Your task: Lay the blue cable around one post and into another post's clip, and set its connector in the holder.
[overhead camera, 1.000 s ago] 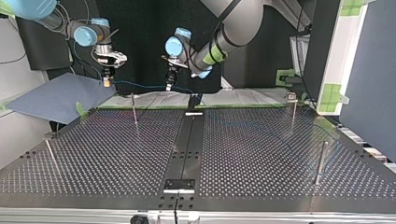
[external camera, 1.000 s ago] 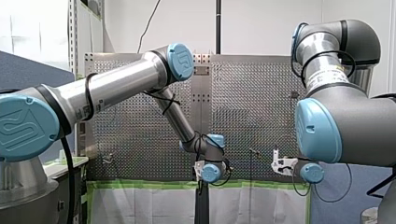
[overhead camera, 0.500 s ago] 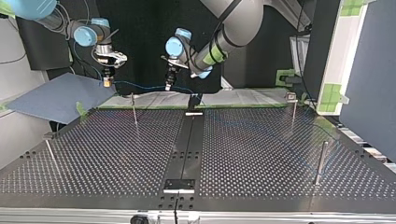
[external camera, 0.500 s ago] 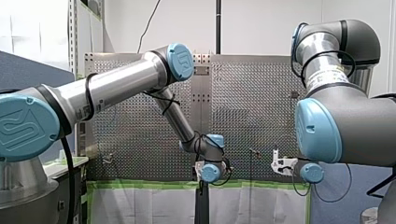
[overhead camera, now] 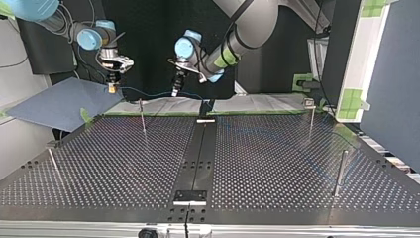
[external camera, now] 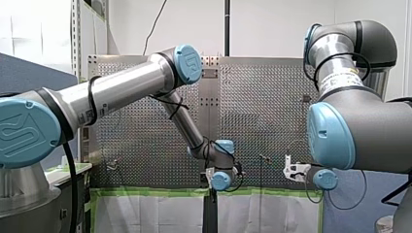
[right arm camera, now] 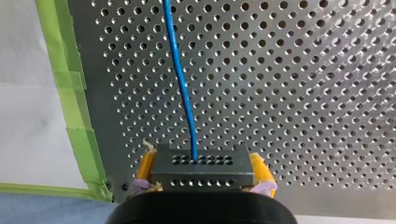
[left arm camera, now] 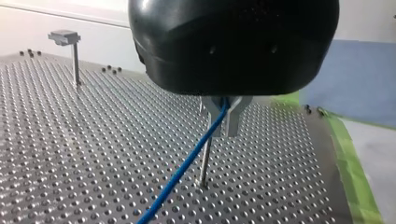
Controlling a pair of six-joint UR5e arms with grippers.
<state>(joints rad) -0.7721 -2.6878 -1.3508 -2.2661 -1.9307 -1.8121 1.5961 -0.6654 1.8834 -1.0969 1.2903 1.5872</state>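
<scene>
Upper left in the top view, the blue cable (overhead camera: 148, 92) spans both downward-pointing end effectors: my left end effector (left arm camera: 225, 109) pinches it, my right end effector (right arm camera: 201, 158) clamps its connector (right arm camera: 201, 173).

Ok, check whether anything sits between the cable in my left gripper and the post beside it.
Nothing visible does. My left gripper is shut on the blue cable, which crosses directly in front of the post.

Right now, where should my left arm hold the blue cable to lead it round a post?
Probably on the thin run of the blue cable, away from the connector, from above with the jaws across it: it hangs clear of the table, both sides free. My left gripper pinches it so.
</scene>
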